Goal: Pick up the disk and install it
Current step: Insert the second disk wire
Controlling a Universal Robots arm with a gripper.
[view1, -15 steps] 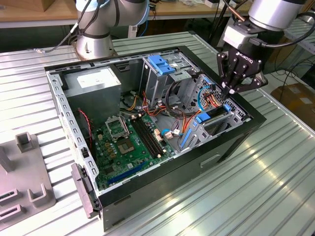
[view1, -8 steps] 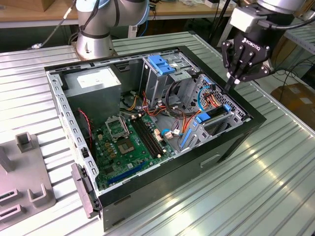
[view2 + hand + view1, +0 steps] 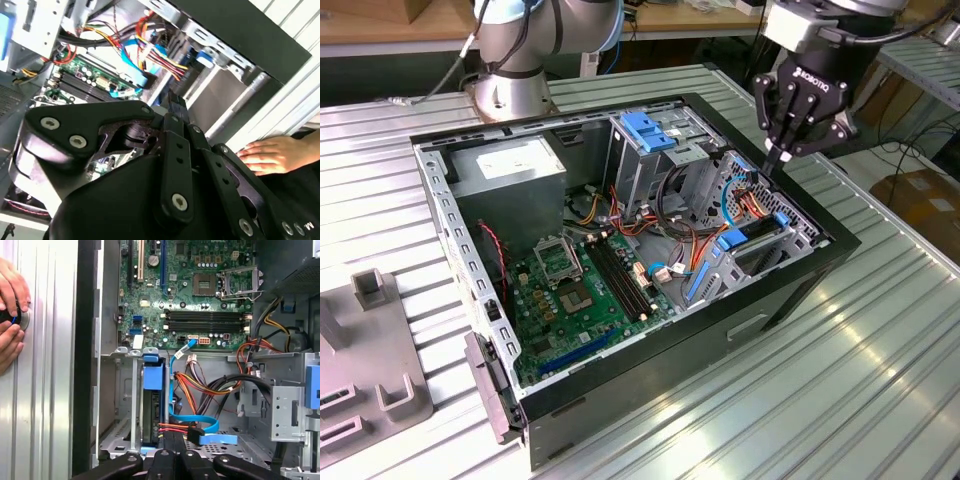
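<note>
- Gripper (image 3: pixel 778 165) hung over the open computer case (image 3: pixel 800 275), at the exterior view's right, above the drive bay; its 2 black fingers (image 3: pixel 172 460) were pressed together and held nothing.
- Disk (image 3: pixel 151 412), dark with a blue rail, sat on edge in the bay's slot in the first wrist view, seemingly already slid home, with cables plugged at its near end.
- Hands (image 3: pixel 10 315) rested on the table beside the case, probably on a control.

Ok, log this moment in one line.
claw: shut, above disk | disk: standing in bay | hand: beside case
</note>
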